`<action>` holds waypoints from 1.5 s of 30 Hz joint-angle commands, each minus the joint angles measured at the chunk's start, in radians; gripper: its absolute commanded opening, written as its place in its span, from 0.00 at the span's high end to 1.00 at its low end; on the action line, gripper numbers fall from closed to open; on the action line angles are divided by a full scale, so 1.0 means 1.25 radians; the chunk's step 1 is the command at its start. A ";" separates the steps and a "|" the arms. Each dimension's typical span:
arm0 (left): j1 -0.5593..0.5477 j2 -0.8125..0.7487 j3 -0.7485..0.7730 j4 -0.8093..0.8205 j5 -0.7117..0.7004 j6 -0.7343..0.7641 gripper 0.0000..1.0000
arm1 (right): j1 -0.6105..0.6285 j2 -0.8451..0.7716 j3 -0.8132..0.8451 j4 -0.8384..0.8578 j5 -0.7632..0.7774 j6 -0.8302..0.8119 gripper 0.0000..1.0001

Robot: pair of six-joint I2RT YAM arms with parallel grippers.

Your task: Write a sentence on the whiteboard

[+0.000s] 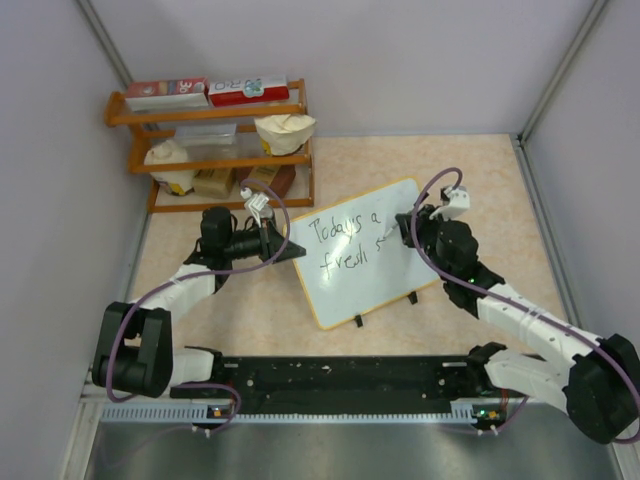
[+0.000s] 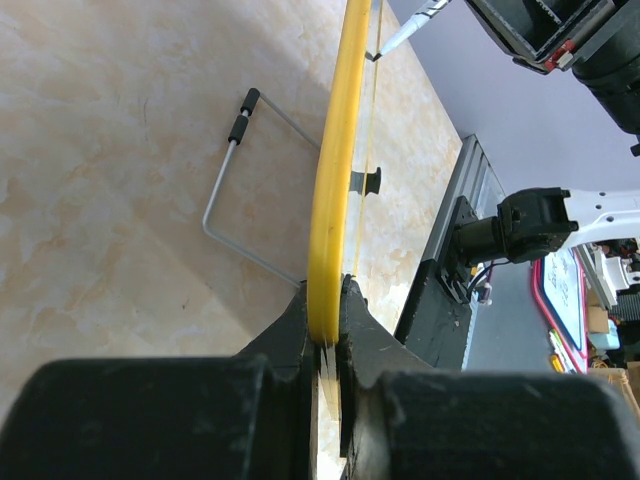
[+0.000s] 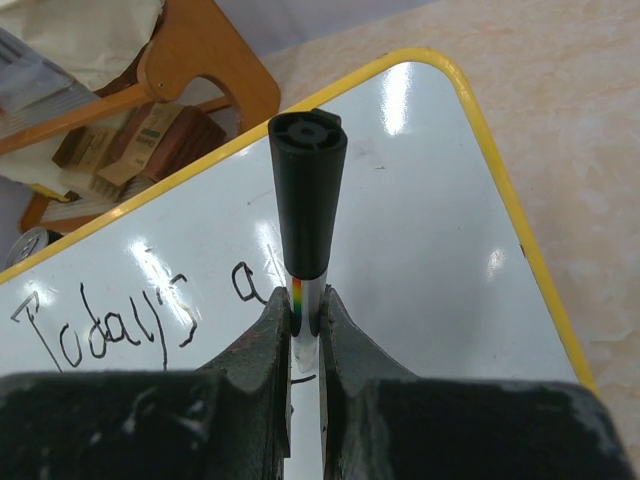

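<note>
The whiteboard (image 1: 400,268), white with a yellow frame, stands tilted on the table between both arms. Black handwriting, the sentence (image 1: 340,243), reads "Today's a" with "fresh" below it. My left gripper (image 1: 297,252) is shut on the board's left edge, and the yellow frame (image 2: 335,180) is pinched between its jaws (image 2: 328,312). My right gripper (image 3: 305,312) is shut on a black-capped marker (image 3: 306,190) over the board (image 3: 440,230), to the right of "fresh". The marker's tip (image 2: 400,35) meets the board face. The words "Today's a" (image 3: 140,315) show beside the marker.
A wooden shelf (image 1: 215,140) with boxes and bags stands at the back left, close behind the board's top corner. The board's wire stand (image 2: 240,190) and a black clip foot (image 2: 371,181) rest on the table. Grey walls enclose three sides.
</note>
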 commanded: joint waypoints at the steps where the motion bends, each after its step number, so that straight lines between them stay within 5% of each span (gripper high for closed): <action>1: -0.008 0.010 -0.024 -0.036 -0.059 0.129 1.00 | -0.008 0.018 0.039 0.042 -0.010 -0.005 1.00; 45: -0.007 0.012 -0.023 -0.035 -0.060 0.129 1.00 | -0.010 -0.040 -0.015 -0.056 0.022 -0.004 1.00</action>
